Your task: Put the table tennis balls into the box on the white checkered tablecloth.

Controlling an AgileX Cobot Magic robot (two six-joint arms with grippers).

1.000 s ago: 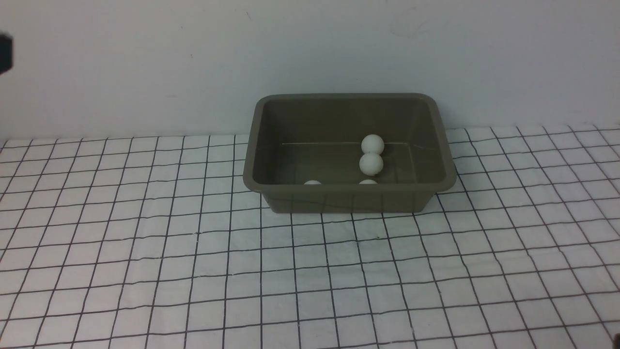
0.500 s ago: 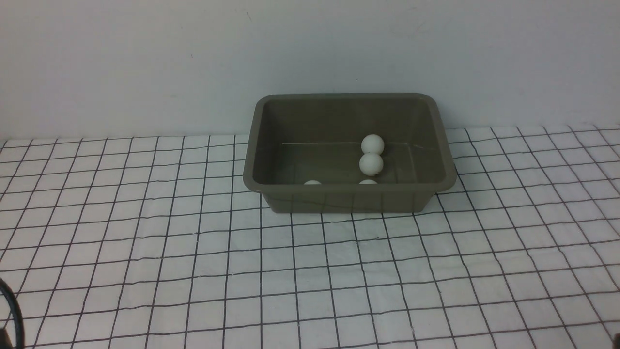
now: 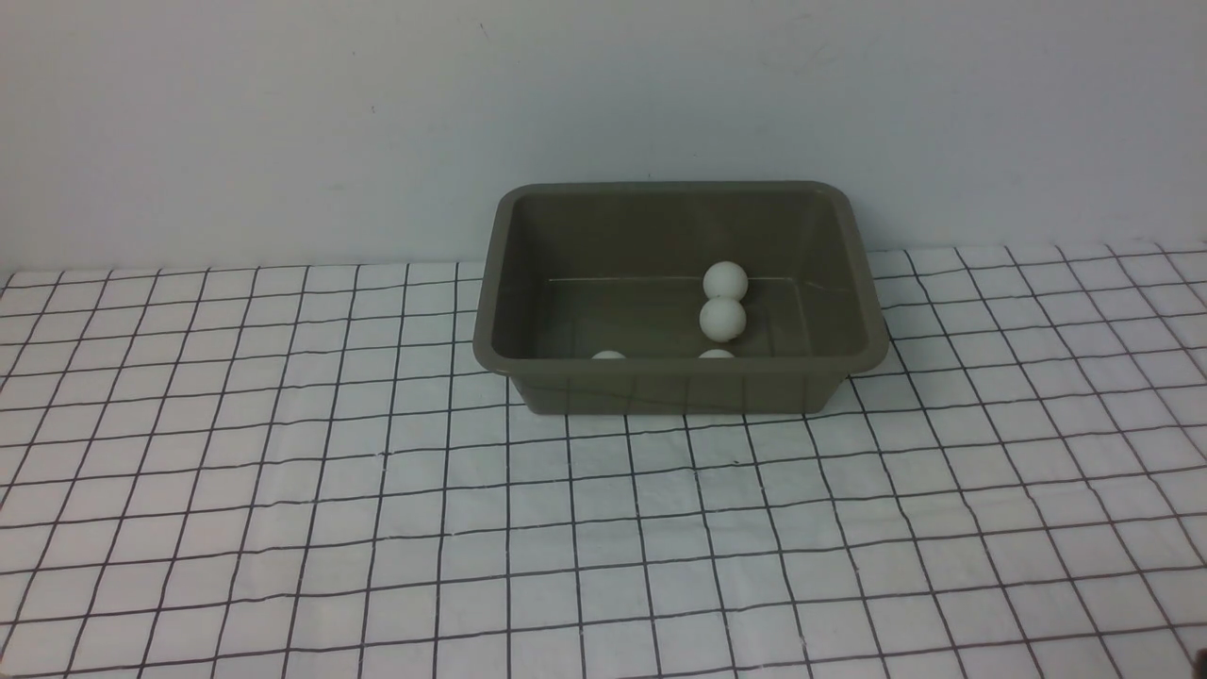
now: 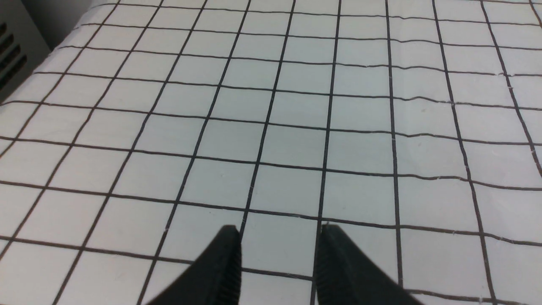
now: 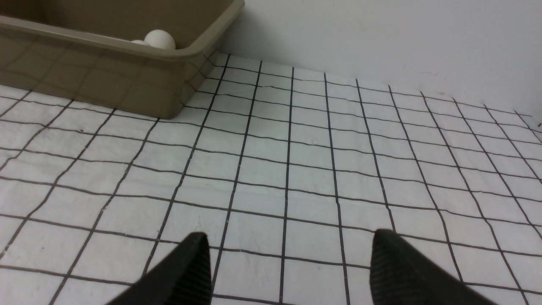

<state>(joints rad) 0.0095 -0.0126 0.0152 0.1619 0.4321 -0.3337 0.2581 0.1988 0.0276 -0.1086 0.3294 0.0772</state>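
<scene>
A: Here's the box [image 3: 679, 382], sitting near the back wall [image 3: 283, 123] on the white checkered tablecloth [image 3: 377, 528]. Four table tennis balls [image 3: 723, 320] show inside it from the front.

B: Two of them sit near the middle of the floor, touching, one behind the other. The other two only peek over the near rim, hard against the near wall.

A: Is there a fifth?

B: Can't tell from these angles. None lies on the cloth in any view.

A: On to the arms. Neither one shows in the front view.

B: The left wrist view gives us the left gripper [image 4: 279, 254]. Its two dark fingers [image 4: 220, 271] stand apart with a moderate gap, and only bare cloth between them. It grips nothing.

A: And no box or ball in that view at all, just grid squares and a grey vented panel [image 4: 15, 46] at the cloth's edge.

B: Now the right gripper [image 5: 290, 258], spread much wider, fingers [image 5: 186, 271] well apart, again with only cloth between.

A: The right wrist view does catch a corner of the box, well ahead of the fingertips, off toward one finger's side.

B: One ball and the top of another show above its rim there, both inside, well apart from the fingers.
</scene>
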